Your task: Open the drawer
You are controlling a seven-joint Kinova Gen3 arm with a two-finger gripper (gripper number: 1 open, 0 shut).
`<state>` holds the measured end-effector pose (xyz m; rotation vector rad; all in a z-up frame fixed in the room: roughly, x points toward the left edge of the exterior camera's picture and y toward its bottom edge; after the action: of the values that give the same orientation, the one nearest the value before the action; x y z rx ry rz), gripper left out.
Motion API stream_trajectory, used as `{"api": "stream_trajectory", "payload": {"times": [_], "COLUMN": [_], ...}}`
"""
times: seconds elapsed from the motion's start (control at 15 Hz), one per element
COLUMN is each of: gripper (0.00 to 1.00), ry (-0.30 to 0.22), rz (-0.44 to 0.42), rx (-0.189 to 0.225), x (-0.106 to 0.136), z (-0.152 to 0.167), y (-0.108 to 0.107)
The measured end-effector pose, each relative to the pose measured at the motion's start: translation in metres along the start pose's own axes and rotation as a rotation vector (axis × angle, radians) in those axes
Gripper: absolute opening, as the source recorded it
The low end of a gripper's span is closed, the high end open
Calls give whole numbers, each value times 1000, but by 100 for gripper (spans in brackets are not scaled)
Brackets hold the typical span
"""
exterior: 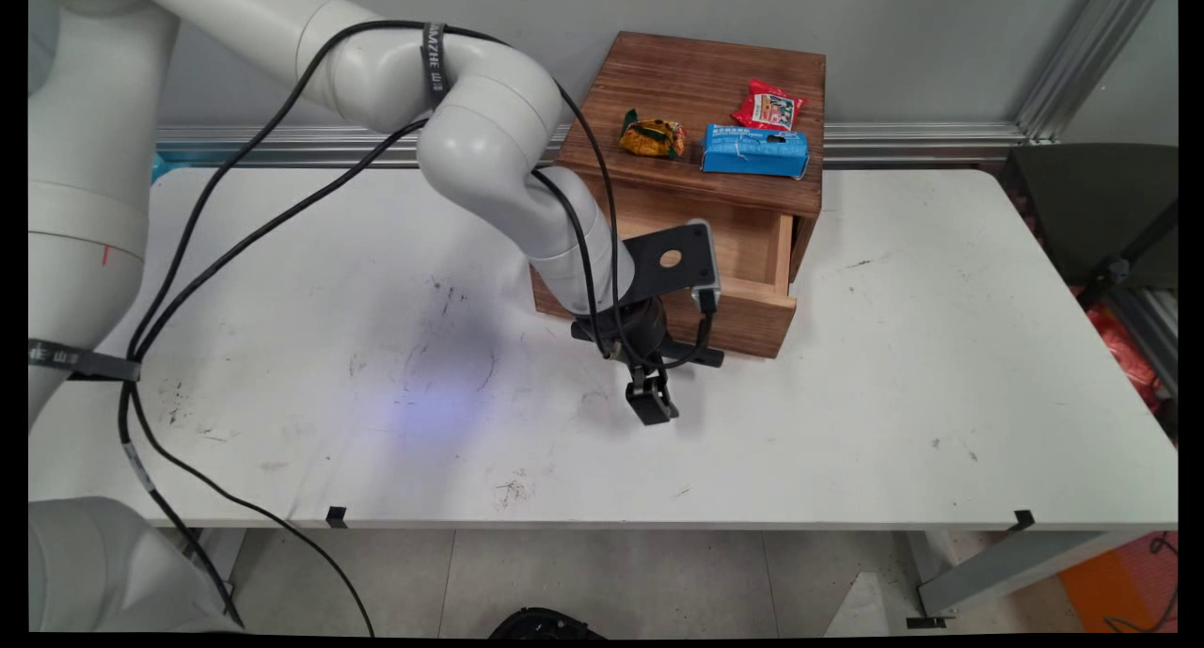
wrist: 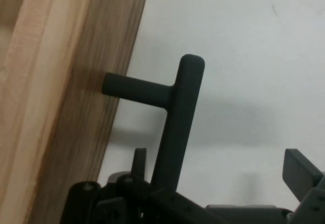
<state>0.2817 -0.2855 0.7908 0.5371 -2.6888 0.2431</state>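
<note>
The end effector, fingers apart, hangs just before the drawer and its black handle. The handle's lower end is hidden, seemingly hooked by one finger. Bare table lies rightward.

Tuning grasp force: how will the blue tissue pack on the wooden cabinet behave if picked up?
The blue tissue pack looks soft-wrapped, so it probably dents under squeeze. It's likely light for its size. Lying flat on the wooden cabinet, it should slide, not roll; the film may be slippery.
</note>
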Motion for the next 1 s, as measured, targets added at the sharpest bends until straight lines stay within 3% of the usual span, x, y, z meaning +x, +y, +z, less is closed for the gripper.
{"api": "stream_trajectory", "payload": {"times": [1.0], "gripper": [100], "ry": [-19], "rz": [-36], "rx": [-9], "x": [-3], "z": [-12], "y": [42]}}
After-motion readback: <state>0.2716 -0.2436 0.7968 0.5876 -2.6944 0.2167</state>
